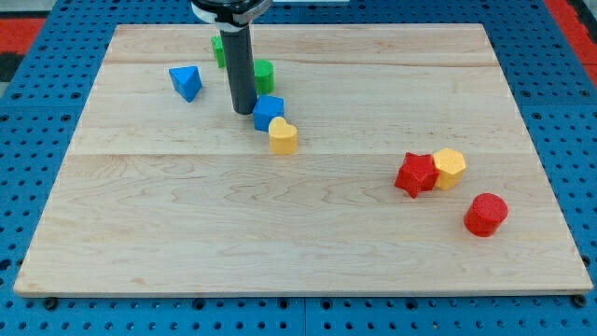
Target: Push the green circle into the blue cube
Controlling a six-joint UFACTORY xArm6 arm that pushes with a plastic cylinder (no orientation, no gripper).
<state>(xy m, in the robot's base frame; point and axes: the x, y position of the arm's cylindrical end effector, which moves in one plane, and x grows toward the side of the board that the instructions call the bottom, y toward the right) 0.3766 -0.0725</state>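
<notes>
The green circle sits near the view's top, partly hidden behind my rod. The blue cube lies just below it, touching a yellow heart. My tip rests on the board just left of the blue cube and below-left of the green circle. The rod rises upward from there and covers part of the green circle's left side.
A second green block peeks out behind the rod at the top. A blue triangle lies to the left. At the right stand a red star, a yellow hexagon and a red cylinder. The wooden board sits on a blue pegboard.
</notes>
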